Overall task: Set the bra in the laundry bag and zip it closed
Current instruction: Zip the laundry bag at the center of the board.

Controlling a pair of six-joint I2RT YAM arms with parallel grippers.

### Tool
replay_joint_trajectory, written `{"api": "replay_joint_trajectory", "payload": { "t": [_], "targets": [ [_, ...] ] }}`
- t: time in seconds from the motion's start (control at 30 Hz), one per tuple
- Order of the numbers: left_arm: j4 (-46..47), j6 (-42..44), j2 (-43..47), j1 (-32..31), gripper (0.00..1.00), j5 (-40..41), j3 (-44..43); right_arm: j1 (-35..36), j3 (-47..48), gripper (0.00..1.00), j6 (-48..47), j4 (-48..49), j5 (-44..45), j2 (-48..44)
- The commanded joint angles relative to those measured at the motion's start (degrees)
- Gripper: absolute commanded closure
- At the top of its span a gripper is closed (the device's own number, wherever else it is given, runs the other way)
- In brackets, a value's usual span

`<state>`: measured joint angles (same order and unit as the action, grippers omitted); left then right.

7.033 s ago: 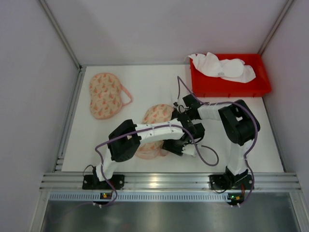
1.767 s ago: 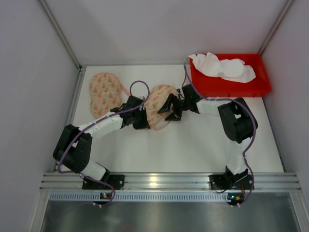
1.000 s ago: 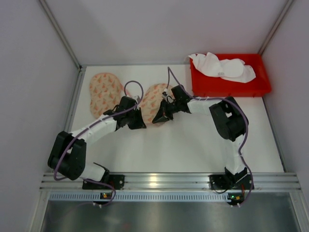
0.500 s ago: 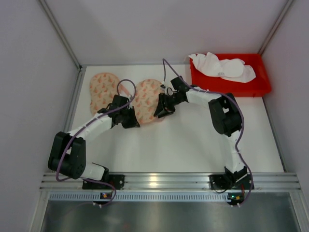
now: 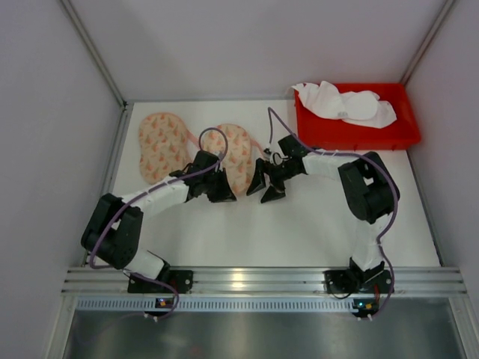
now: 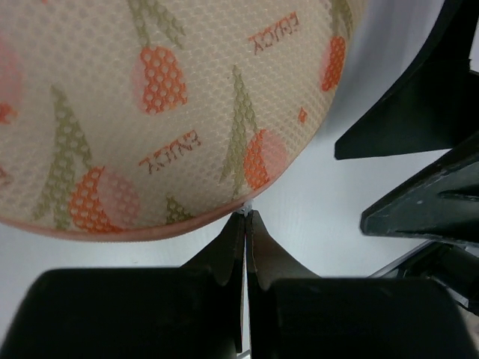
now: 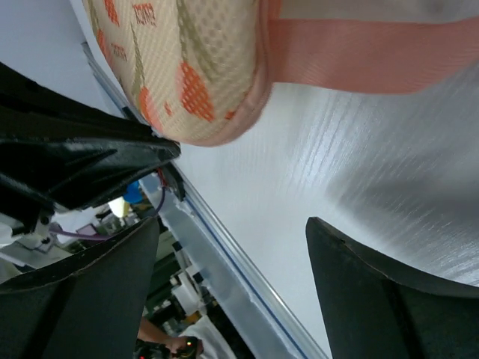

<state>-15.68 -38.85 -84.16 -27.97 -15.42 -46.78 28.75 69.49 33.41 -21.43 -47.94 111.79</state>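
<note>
The laundry bag (image 5: 238, 153) is a peach mesh pouch with a red fruit print, lying flat on the white table. My left gripper (image 5: 229, 196) (image 6: 245, 218) sits at its near edge, shut on a small white zip pull (image 6: 245, 211) at the seam. The printed mesh (image 6: 165, 105) fills the top of the left wrist view. My right gripper (image 5: 264, 188) (image 7: 233, 223) stands open just right of the bag's near end, nothing between its fingers, with the bag (image 7: 187, 67) and a pink band (image 7: 374, 52) ahead of it. The bra is hidden.
A second printed mesh bag (image 5: 159, 146) lies at the far left, close to the table's left rail. A red tray (image 5: 408, 134) at the back right holds white fabric pieces (image 5: 344, 105). Grey walls close in the table on three sides.
My right gripper has opened and let go of the bag. The bag now lies flatter. My left gripper has shut at its edge and shifted slightly left.
</note>
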Motion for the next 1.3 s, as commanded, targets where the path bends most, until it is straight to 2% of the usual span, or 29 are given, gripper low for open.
{"api": "replay_joint_trajectory", "payload": {
  "t": [0.0,0.07,0.2,0.23,0.3,0.33,0.4,0.43,0.53,0.63,0.77,0.8,0.87,0.9,0.93,0.97,1.03,1.1,1.27],
  "targets": [
    [6.3,-3.2,-2.9,-3.2,1.0,-1.1,-4.3,0.6,-0.1,0.2,5.9,8.6,-2.2,-0.5],
    [6.3,-3.0,-4.0,-4.2,1.0,-1.5,-5.6,0.6,2.4,0.22,5.7,8.2,-2.1,1.1],
    [6.2,-2.6,-3.5,-4.9,1.0,-1.9,-5.2,0.5,5.6,0.35,6.0,7.3,-2.4,5.4],
    [6.0,-2.5,-3.1,-4.9,1.0,-2.0,-4.8,0.6,6.4,0.45,5.9,7.4,-2.7,5.9],
    [5.8,-2.3,-1.7,-4.9,1.0,-2.4,-3.7,0.5,7.1,0.51,5.8,7.0,-2.5,7.2],
    [5.2,-2.2,-1.3,-4.9,1.0,-2.4,-3.3,0.3,7.6,0.59,5.5,6.9,-2.5,7.6],
    [3.9,-1.4,0.0,-4.9,1.0,-1.8,-2.3,0.3,7.9,0.67,4.9,6.4,-1.8,8.0],
    [3.0,-1.1,0.5,-4.9,1.0,-1.2,-1.7,0.0,8.2,0.76,4.3,6.0,-1.7,8.2],
    [0.2,0.2,2.0,-4.8,1.0,0.2,0.0,-0.7,8.6,0.9,3.1,5.0,-1.7,8.2],
    [-2.2,2.8,3.6,-3.7,1.0,1.0,1.1,-1.9,7.6,0.95,1.8,4.0,-1.8,7.6],
    [-3.0,4.6,4.6,-2.9,1.0,1.7,1.1,-3.2,5.8,0.96,1.7,4.4,-1.9,6.5],
    [-3.0,4.3,4.5,-2.9,1.0,0.5,1.0,-3.4,5.8,0.94,1.7,4.4,-1.9,6.4],
    [-3.0,3.4,3.7,-2.9,1.0,-0.7,-0.1,-3.5,6.1,0.76,2.5,4.7,-2.3,6.5],
    [-2.5,3.1,3.2,-2.9,1.0,-1.4,-0.6,-3.4,6.2,0.62,3.1,5.3,-3.0,6.3],
    [-2.3,2.9,2.6,-2.9,1.0,-1.6,-1.1,-3.4,6.4,0.39,4.1,5.3,-3.5,6.1],
    [-1.8,2.7,2.3,-3.0,1.0,-1.9,-2.0,-3.4,6.4,0.33,4.5,5.4,-4.1,5.6],
    [-0.4,2.6,1.3,-3.0,1.0,-2.2,-3.1,-3.4,5.3,0.25,6.0,6.1,-5.7,4.1],
    [1.0,2.2,0.4,-3.0,1.0,-2.7,-4.7,-3.4,2.2,0.22,9.1,8.0,-7.1,2.1],
    [2.2,1.8,-3.2,-3.6,1.0,-3.7,-8.0,-2.7,-2.3,0.18,12.5,12.9,-7.3,-0.3]
  ]
}}
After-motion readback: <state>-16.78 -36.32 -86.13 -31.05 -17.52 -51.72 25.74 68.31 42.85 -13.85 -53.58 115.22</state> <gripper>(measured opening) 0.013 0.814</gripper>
